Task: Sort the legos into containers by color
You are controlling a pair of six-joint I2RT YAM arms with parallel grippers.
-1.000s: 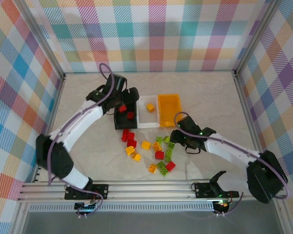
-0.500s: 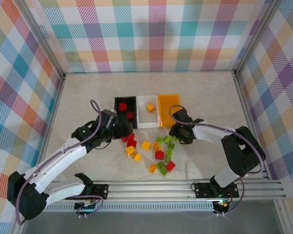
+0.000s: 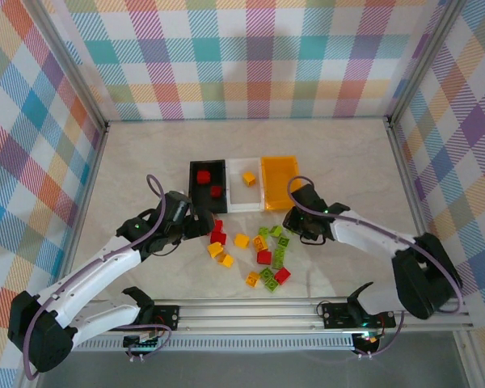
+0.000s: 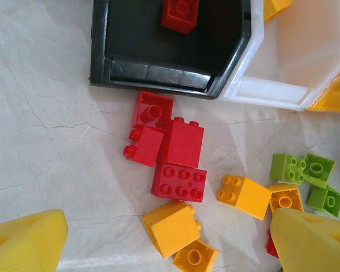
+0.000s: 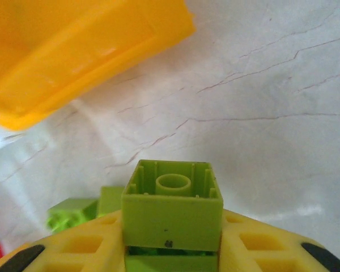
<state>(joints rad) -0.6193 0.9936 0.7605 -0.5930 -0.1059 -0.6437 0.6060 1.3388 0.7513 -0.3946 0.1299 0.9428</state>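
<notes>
My right gripper (image 5: 171,241) is shut on a lime green lego (image 5: 171,211), held hollow side up just off the table. In the top view it (image 3: 294,225) sits below the orange container (image 3: 279,182). My left gripper (image 4: 169,245) stands open, its yellow fingers (image 4: 24,242) wide apart above two orange legos (image 4: 171,226). Red legos (image 4: 171,148) lie in a cluster below the black container (image 4: 158,73). The black container (image 3: 206,202) holds two red legos (image 3: 202,175). The white container (image 3: 241,196) holds one orange lego (image 3: 248,178).
Loose green (image 3: 276,242), red (image 3: 264,257) and orange (image 3: 241,240) legos are scattered between the two grippers. The three containers touch side by side. Checkered walls enclose the table, and a metal rail (image 3: 250,311) runs along its near edge.
My left arm has drawn back from over the black container to the red legos on the table. My right gripper has shut on the green lego.
</notes>
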